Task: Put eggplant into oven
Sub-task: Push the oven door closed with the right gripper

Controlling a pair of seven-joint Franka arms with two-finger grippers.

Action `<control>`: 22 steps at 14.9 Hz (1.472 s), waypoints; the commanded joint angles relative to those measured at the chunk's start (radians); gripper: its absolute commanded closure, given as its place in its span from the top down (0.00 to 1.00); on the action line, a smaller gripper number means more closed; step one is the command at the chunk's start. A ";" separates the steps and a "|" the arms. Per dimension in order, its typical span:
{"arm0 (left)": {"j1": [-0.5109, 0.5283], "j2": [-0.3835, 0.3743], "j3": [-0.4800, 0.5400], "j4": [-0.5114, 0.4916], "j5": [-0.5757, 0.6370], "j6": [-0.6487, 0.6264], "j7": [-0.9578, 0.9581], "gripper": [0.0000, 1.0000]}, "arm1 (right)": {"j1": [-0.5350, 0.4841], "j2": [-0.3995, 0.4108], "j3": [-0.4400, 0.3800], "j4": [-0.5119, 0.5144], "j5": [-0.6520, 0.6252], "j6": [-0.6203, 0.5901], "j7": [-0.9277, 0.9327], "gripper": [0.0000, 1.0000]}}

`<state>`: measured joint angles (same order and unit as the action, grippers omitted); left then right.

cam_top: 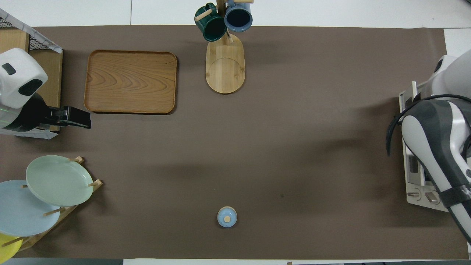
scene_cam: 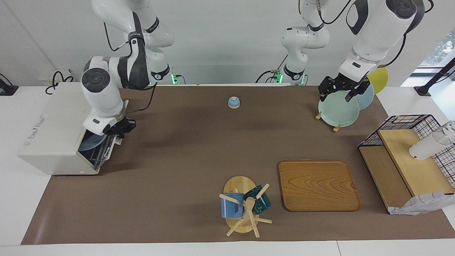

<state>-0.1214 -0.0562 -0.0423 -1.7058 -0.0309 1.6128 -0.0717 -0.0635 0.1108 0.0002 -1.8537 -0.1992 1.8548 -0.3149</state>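
The off-white oven stands at the right arm's end of the table; it also shows in the overhead view, mostly under the arm. Its dark glass door stands nearly upright, and a pale blue plate shows through the open gap above it. My right gripper is at the door's top edge. The eggplant is out of view in both views. My left gripper hangs open and empty over the plate rack, near the pale green plate; in the overhead view the left gripper is beside the wooden tray.
A wooden tray and a mug tree with two mugs are farthest from the robots. A small blue lid lies near the robots. A black wire basket shelf with a white cup stands at the left arm's end.
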 commanded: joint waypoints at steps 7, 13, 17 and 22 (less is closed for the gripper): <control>0.006 -0.008 0.001 0.006 -0.012 -0.008 0.007 1.00 | -0.036 0.012 -0.008 0.210 0.056 -0.204 -0.032 0.31; 0.006 -0.008 0.001 0.006 -0.012 -0.008 0.007 1.00 | -0.033 0.009 0.004 0.252 0.144 -0.255 0.013 0.48; 0.006 -0.008 0.001 0.006 -0.012 -0.008 0.007 1.00 | -0.035 -0.005 0.003 0.248 0.149 -0.270 0.017 0.61; 0.006 -0.008 0.001 0.006 -0.012 -0.008 0.007 1.00 | -0.027 -0.043 0.001 0.234 0.149 -0.295 0.017 1.00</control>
<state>-0.1214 -0.0562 -0.0423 -1.7058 -0.0309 1.6128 -0.0717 -0.0892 0.0928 -0.0003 -1.6202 -0.0780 1.5947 -0.3075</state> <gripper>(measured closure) 0.000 0.106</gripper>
